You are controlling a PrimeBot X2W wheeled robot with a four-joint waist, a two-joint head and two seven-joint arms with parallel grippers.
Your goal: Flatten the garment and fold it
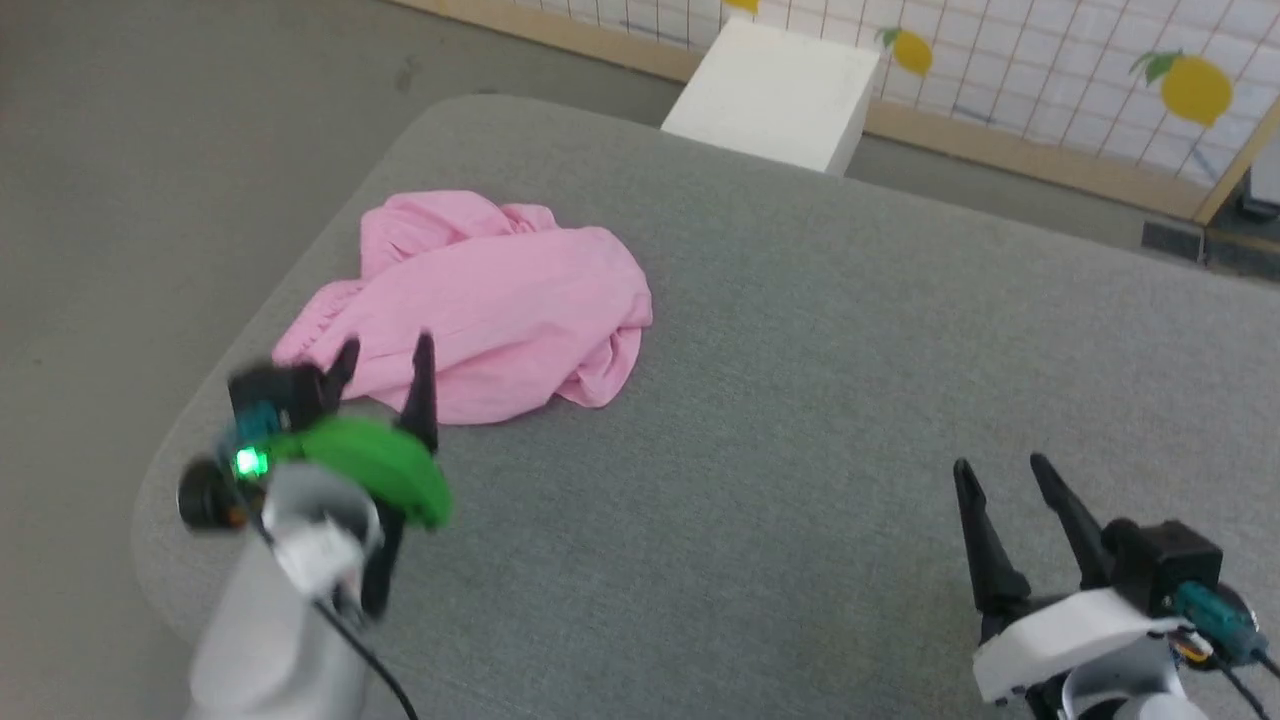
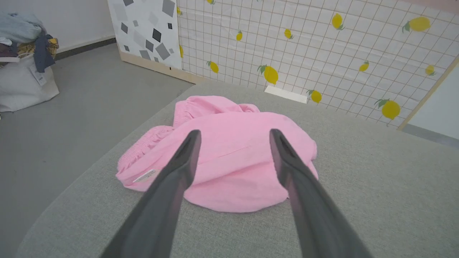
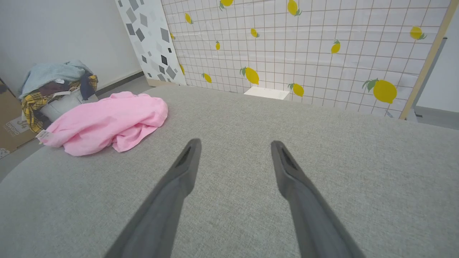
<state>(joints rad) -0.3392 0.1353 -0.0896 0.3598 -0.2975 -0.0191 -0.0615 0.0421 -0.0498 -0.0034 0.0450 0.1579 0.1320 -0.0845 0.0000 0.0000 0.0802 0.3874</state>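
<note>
My left claw (image 1: 386, 350) hangs wide open and empty at the near edge of the pink garment (image 1: 490, 300). It lies crumpled straight ahead on the grey padded table (image 1: 800, 350), white tag (image 2: 145, 175) at its near-left hem. My right claw (image 1: 1000, 466), equally spread, sits well apart to the right, so I judge the left arm nearer.

Grey fabric-covered platform (image 1: 800, 400) with a rounded corner ahead of me, grey floor (image 1: 150, 150) around it. White box (image 1: 775, 90) just past its far edge, near a white grid panel printed with yellow lemons (image 2: 322, 53). Next to that, a panel with grey and black squares (image 2: 147, 32). Off to my left a white laundry bag (image 2: 21, 82) heaped with clothes, yellow plaid piece (image 3: 34, 104) hanging over it, cardboard box (image 3: 10, 125) beside it
</note>
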